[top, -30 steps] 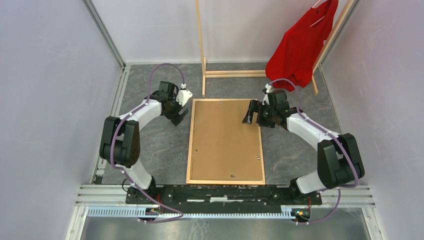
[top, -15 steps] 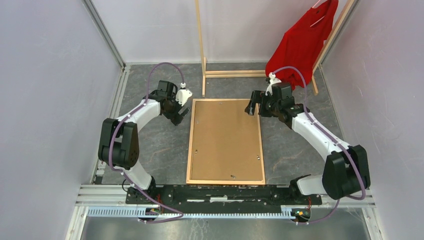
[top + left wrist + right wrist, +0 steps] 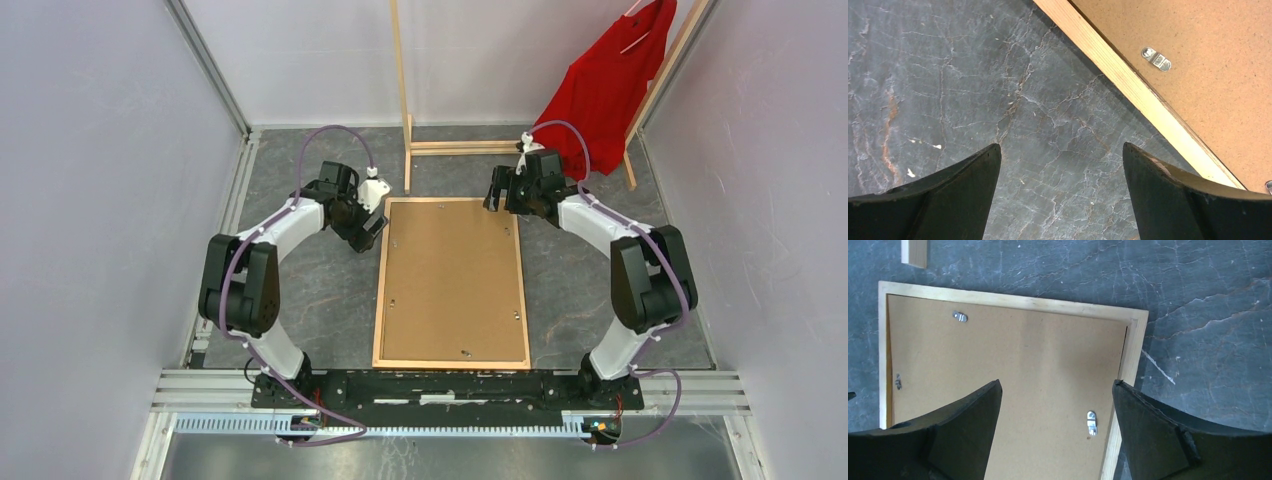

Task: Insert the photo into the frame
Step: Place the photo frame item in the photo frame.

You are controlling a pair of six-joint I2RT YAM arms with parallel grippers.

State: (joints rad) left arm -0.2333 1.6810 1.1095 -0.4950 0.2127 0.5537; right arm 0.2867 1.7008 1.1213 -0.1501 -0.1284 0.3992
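R gripper (image 3: 497,192) has swung off the backing panel (image 3: 452,280) to the far-right corner of the frame (image 3: 379,300); claw wide, empty. L gripper (image 3: 372,229) sits just beside the far-left edge; also wide, empty. Photo not visible, maybe under the panel. Clips (image 3: 1091,421) prob next. Rack (image 3: 408,150) crowds the far edge; table (image 3: 300,290) gives room at both sides.

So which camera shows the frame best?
Top external: the whole frame lies flat, back up, all four rails visible. Right wrist shows only its far end with both corners; left wrist just a diagonal strip of one rail beside the backing panel.
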